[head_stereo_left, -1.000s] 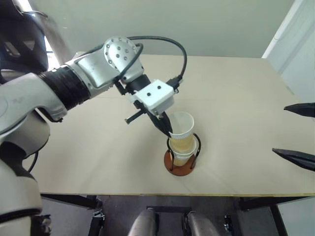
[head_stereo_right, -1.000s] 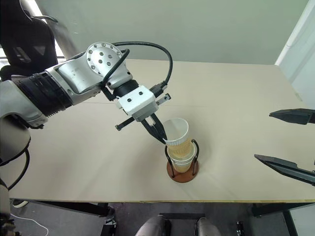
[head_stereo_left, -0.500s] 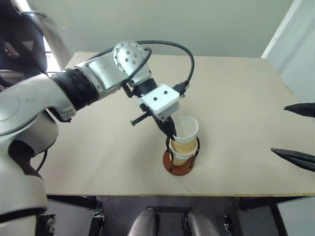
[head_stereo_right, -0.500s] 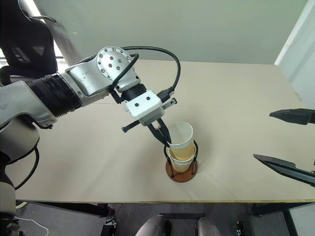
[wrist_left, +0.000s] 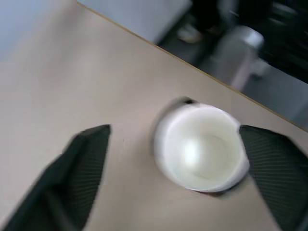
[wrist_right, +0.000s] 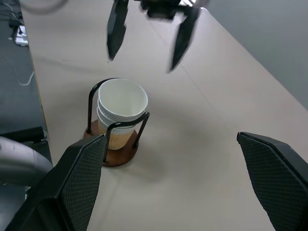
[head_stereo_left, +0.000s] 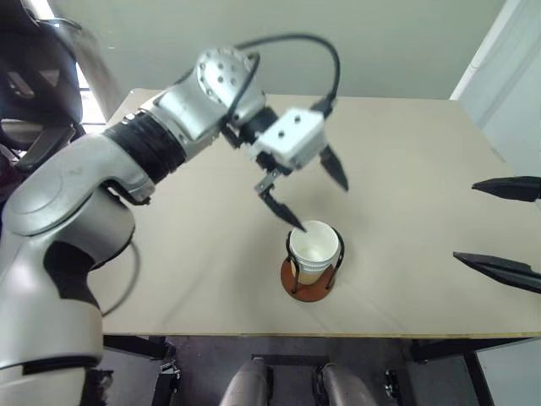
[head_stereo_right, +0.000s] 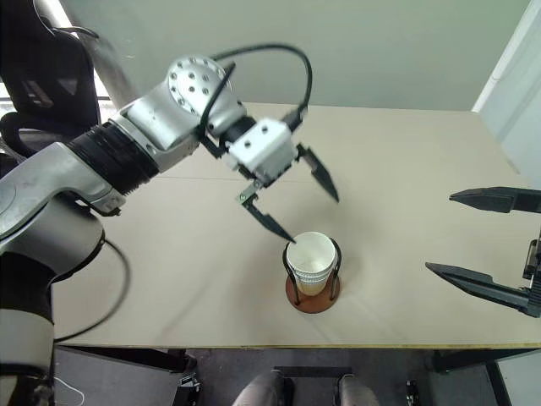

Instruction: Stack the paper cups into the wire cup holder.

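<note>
- The wire cup holder (head_stereo_right: 313, 292) stands on the beige desk (head_stereo_right: 406, 161), near the desk's front edge and roughly midway between the two arms.
- Its round reddish-brown base (wrist_right: 115, 153) lies flat on the desk, and two black wire loops (wrist_right: 126, 129) rise upright from it on opposite sides.
- The paper cups (head_stereo_right: 311, 262) sit nested inside one another between the loops, upright, mouths up; the right wrist view shows white rolled rims stacked one above another and a tan-yellow wall below them.
- The topmost cup's white inside (wrist_left: 199, 147) is open to view, and its rim stands about level with the tops of the loops.
- The left tool (head_stereo_right: 296, 203) hangs above and behind the stack, tilted downward, its two black fingers spread wide apart with nothing between them.
- The lower finger's tip (head_stereo_left: 294, 223) lies just beside the top cup's rim on the robot's left; whether it touches the rim I cannot tell. The other finger (head_stereo_left: 335, 169) is well clear of the cups, up in the air.
- In the left wrist view the stack shows between the two spread fingers, nearer to one of them.
- The right tool (head_stereo_right: 482, 241) is at the desk's right side, well apart from the holder, its fingers also wide apart and holding nothing.
- In the right wrist view the holder with its cups stands just beside one of that tool's fingers (wrist_right: 72, 178), and the left tool shows beyond it.
</note>
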